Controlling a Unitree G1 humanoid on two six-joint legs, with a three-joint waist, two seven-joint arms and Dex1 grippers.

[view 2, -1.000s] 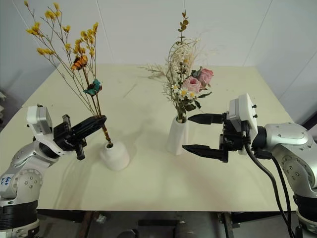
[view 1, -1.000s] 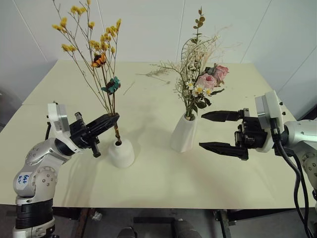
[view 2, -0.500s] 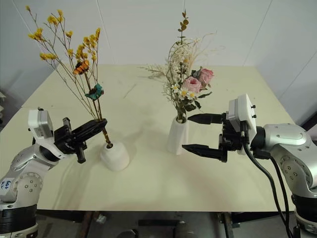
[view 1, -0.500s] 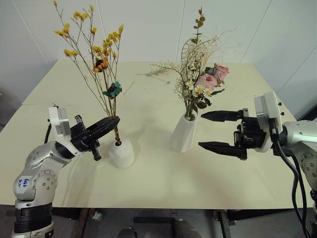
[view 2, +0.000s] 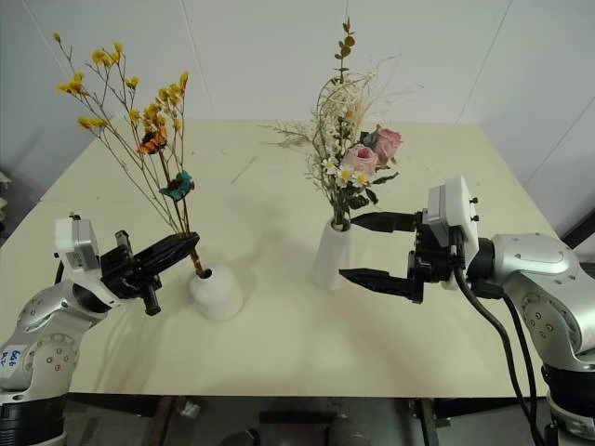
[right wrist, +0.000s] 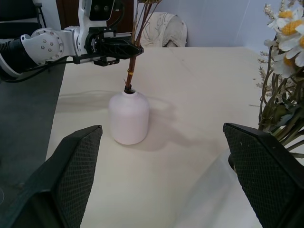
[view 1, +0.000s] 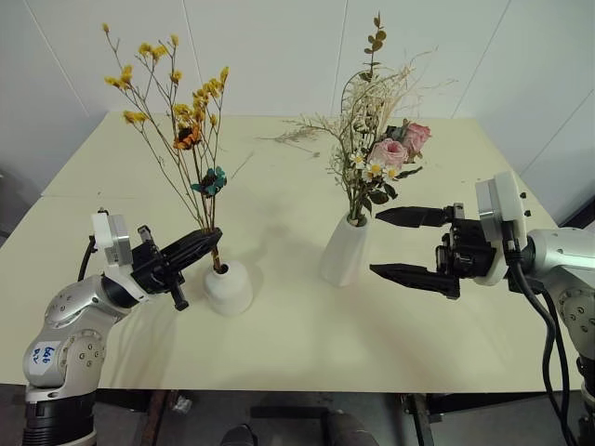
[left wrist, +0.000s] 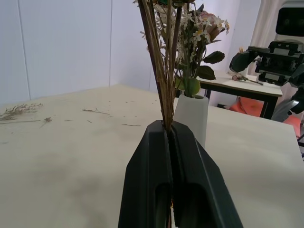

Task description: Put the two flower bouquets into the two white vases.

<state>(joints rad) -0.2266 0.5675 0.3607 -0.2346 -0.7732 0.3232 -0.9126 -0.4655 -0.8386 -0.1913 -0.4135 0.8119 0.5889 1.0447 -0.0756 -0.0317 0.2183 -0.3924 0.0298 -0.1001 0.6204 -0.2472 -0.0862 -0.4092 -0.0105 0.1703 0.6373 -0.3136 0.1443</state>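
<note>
Gripping the thin stems, the left end effector (view 1: 212,240) holds the yellow bouquet (view 1: 186,139) nearly upright, its lower end in the short vase (view 1: 228,286). The right end effector (view 1: 390,243) stands wide beside the tall vase (view 1: 344,249) with the rose bouquet (view 1: 376,139) on the tabletop (view 1: 307,344).

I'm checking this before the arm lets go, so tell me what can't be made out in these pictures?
- How deep the yellow bouquet stems reach inside the short vase: the vase wall hides them in every view.
- The stems between the left gripper jaws: the shut fingers cover them in the left wrist view.
- The tall vase base in the right wrist view: cut off by the edge.
</note>
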